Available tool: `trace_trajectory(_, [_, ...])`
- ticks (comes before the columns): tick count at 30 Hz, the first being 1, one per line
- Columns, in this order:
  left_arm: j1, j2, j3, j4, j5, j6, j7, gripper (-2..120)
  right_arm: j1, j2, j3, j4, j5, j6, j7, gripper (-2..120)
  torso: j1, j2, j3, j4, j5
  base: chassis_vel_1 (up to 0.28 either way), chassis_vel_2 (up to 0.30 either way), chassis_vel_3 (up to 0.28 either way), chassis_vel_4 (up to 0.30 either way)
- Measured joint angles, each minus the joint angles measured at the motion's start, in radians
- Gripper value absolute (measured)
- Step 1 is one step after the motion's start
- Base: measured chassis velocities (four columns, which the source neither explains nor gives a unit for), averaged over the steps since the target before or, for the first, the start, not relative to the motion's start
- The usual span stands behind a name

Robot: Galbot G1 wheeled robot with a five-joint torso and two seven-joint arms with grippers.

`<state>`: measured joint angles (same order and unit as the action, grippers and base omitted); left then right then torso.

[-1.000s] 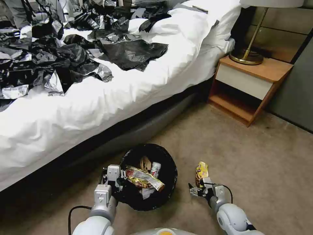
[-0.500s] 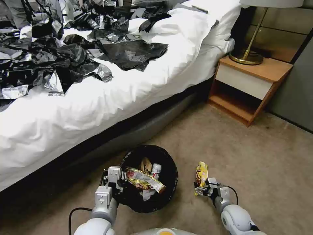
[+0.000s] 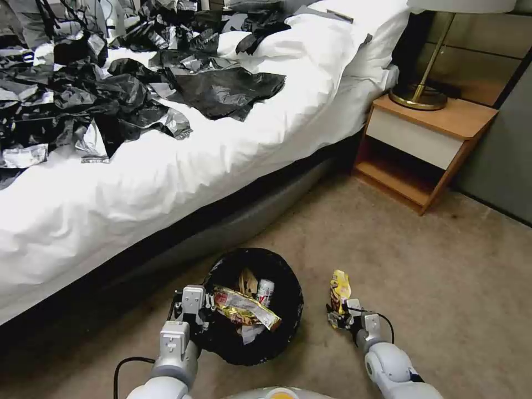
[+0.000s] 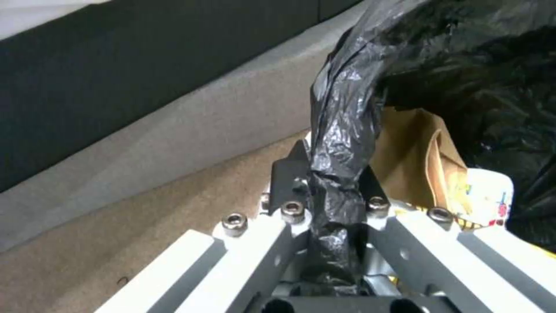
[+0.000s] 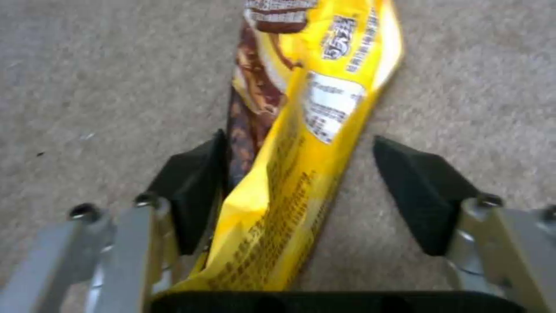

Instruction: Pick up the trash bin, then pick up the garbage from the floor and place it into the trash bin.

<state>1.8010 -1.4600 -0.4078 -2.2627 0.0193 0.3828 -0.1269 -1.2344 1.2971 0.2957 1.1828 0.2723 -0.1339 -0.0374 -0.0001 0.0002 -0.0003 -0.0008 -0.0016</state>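
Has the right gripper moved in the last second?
Yes. The right gripper, around the yellow wrapper, swung right then back, ending slightly lower than before relative to the nightstand.

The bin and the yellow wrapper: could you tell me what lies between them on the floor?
Nothing: in the head view, bare carpet separates the bin from the wrapper.

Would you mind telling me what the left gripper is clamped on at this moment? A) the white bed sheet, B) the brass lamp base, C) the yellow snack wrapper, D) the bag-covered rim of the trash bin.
D: in the left wrist view the left gripper has its fingers closed on the black bag folded over the rim of the trash bin, beside the brown paper inside.
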Motion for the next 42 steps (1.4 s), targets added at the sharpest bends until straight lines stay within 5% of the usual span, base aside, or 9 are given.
trace_trajectory(17, [-0.019, 0.005, 0.004, 0.007, -0.005, 0.004, 0.000, 1, 0.002, -0.020, 0.031, 0.008, 0.001, 0.033, -0.015, 0, 0.000, 0.000, 0.000, 0.0009, 0.0024, 0.000, 0.000, 0.000, 0.000])
trace_trajectory(26, [-0.021, 0.006, 0.003, 0.008, -0.007, 0.006, 0.000, 1, 0.008, -0.036, 0.031, 0.060, 0.006, 0.044, -0.006, 0, 0.000, 0.000, 0.000, 0.0009, 0.0017, 0.000, 0.000, 0.000, 0.000])
trace_trajectory(34, [-0.018, 0.004, 0.004, 0.015, -0.004, 0.006, 0.000, 1, -0.065, -0.060, 0.054, 0.353, 0.041, 0.148, -0.022, 0, 0.000, 0.000, 0.000, 0.0002, 0.0017, 0.000, 0.000, 0.000, 0.000])
trace_trajectory(37, [-0.014, 0.002, 0.008, 0.019, 0.001, 0.004, 0.001, 1, -0.115, -0.060, 0.056, 0.611, 0.080, 0.285, -0.129, 0, 0.000, 0.000, 0.000, 0.0011, 0.0014, 0.000, 0.000, 0.000, 0.000])
trace_trajectory(42, [-0.014, 0.002, 0.009, 0.021, 0.002, 0.003, 0.001, 1, -0.161, -0.070, 0.039, 0.791, 0.084, 0.346, -0.272, 0, 0.000, 0.000, 0.000, 0.0008, 0.0015, 0.000, 0.000, 0.000, 0.000])
